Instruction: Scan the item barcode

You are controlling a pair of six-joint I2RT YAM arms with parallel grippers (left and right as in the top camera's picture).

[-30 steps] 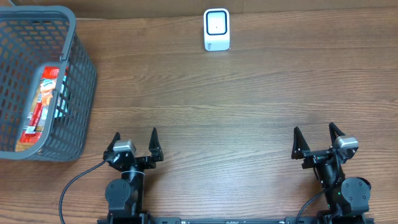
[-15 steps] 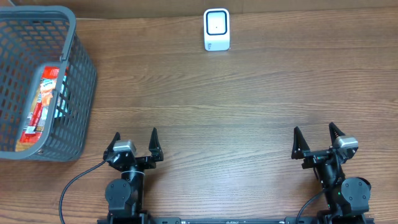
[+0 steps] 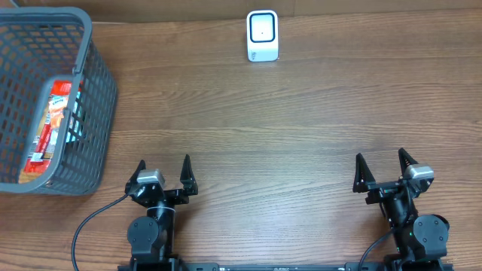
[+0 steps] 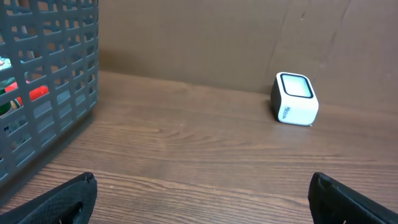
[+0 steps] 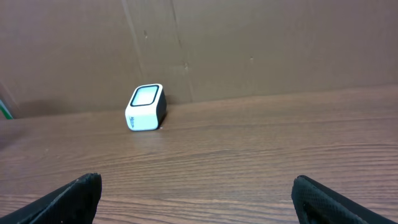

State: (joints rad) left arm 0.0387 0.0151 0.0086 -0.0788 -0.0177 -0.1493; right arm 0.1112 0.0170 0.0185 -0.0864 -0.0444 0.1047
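While both arms sat at 6 o'clock on the brown wooden table [image 3: 301, 120], neither had anything in hand: the left gripper [image 3: 163, 162] and the right gripper [image 3: 380, 156] each stood with jaws spread fully wide, empty, well apart from everything. The item, a flat red-and-orange packet [image 3: 51, 124], lay inside the grey plastic mesh basket [image 3: 102, 90] at 9 to 10 o'clock, nearest the left arm. The white box-shaped scanner [image 3: 262, 35] stood at 12 o'clock, window angled upward, presumably so a barcode could be presented to it. Judged: nothing begun; picking from the basket comes first.
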